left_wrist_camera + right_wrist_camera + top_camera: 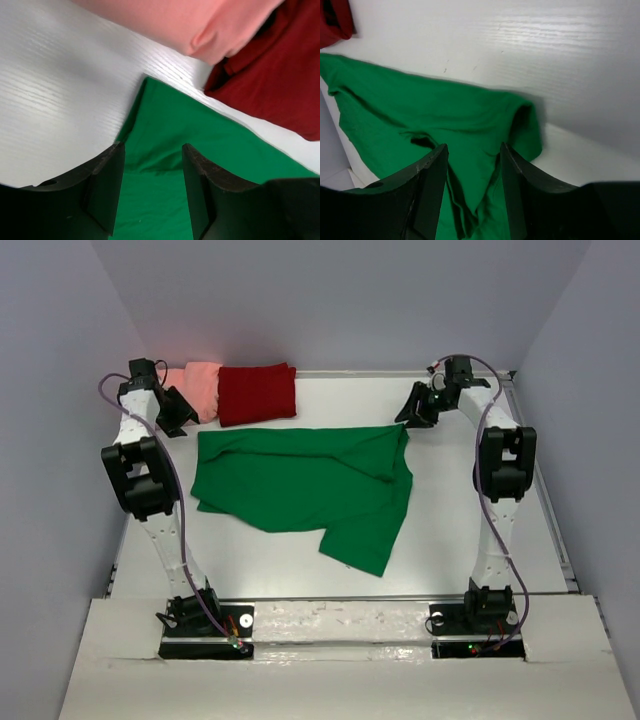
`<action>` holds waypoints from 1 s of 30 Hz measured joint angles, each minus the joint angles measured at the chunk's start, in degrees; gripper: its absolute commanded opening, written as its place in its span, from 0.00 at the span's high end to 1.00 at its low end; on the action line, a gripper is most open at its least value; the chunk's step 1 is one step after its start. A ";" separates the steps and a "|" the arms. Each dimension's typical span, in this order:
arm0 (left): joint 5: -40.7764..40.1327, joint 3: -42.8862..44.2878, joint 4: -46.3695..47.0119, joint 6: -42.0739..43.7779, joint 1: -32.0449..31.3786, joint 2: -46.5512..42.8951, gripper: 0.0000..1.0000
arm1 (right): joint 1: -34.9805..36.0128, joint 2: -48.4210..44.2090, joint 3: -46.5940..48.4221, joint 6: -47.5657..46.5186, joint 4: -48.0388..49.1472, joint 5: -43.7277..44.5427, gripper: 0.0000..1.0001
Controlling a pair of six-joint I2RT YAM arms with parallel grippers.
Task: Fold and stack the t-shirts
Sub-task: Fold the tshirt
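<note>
White tabletop (470,530) carries the green t-shirt (300,485), lying half-folded mid-table with its far corners just under my tools. My left gripper (178,412) and right gripper (418,410) both stand partly open, holding nothing. I judge the cloth light, limp and quick to sag, so I'd pinch its corners. The pink t-shirt (205,385) and dark red t-shirt (257,393) lie folded at the far edge, crowding my left gripper.

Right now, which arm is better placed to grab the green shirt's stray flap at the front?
Right, probably. The flap lies at the green shirt's right side; the right gripper is open nearer it, the left gripper across the shirt.
</note>
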 measured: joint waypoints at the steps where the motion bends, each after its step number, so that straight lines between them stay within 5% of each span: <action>1: 0.31 -1.01 0.59 -0.04 -0.02 -1.79 0.41 | 0.00 -0.94 -0.81 0.00 -0.02 0.09 0.48; 15: 4.42 -21.88 4.59 -0.37 -2.43 -20.11 0.40 | 0.50 -26.82 -28.48 3.98 4.83 -3.76 0.49; 21: 4.76 -29.81 5.42 -1.03 -4.46 -20.13 0.40 | 1.16 -28.13 -40.09 6.03 7.61 -4.22 0.54; 30: 4.44 -30.34 7.74 -1.62 -6.19 -20.13 0.40 | 3.96 -28.17 -44.59 8.15 11.45 -4.20 0.55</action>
